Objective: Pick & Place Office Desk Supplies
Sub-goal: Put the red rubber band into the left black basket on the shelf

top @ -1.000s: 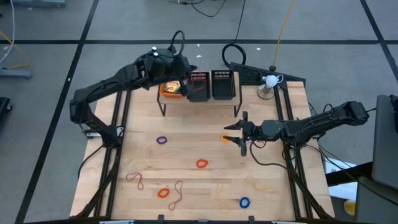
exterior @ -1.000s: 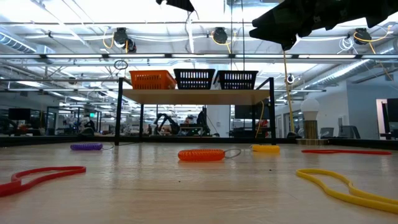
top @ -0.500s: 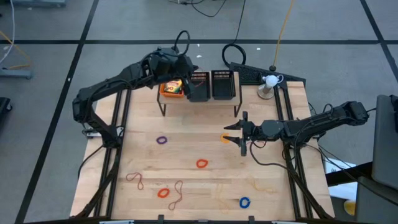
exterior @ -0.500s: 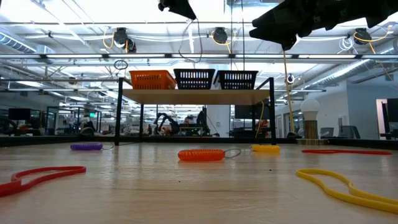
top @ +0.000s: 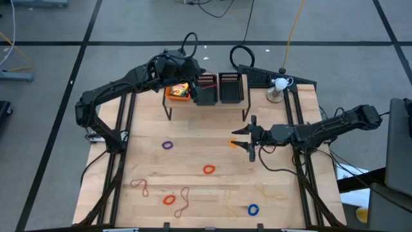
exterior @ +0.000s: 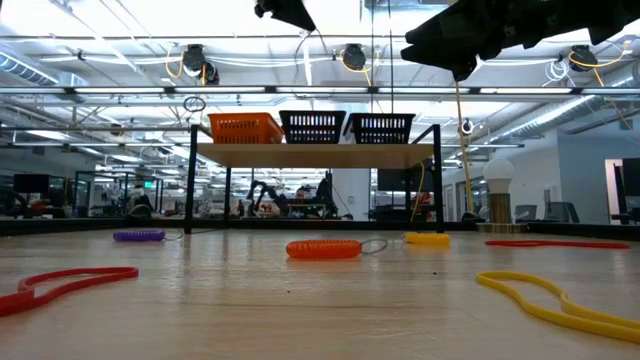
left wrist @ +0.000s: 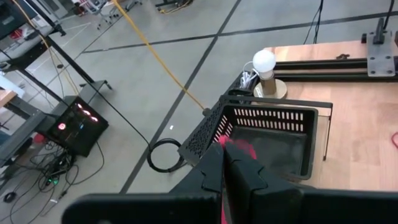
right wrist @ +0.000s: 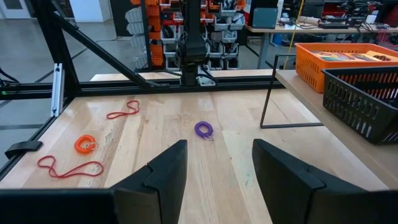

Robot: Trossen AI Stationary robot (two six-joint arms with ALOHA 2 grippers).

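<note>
Now we see our left gripper (left wrist: 231, 163) up over the black bin (top: 204, 89) on the rack at the far edge of the worktop (top: 193, 161), its jaws clenched on something small and red. Our right gripper (top: 243, 140) waits near the right edge, jaws released, high above the table and the yellow ring (top: 233, 143). More rings lie about: purple ring (top: 168, 145), orange ring (top: 208, 169), blue ring (top: 253, 209). We think the red thing could miss the bin and drop behind the rack if the jaws let go too far from the middle.
</note>
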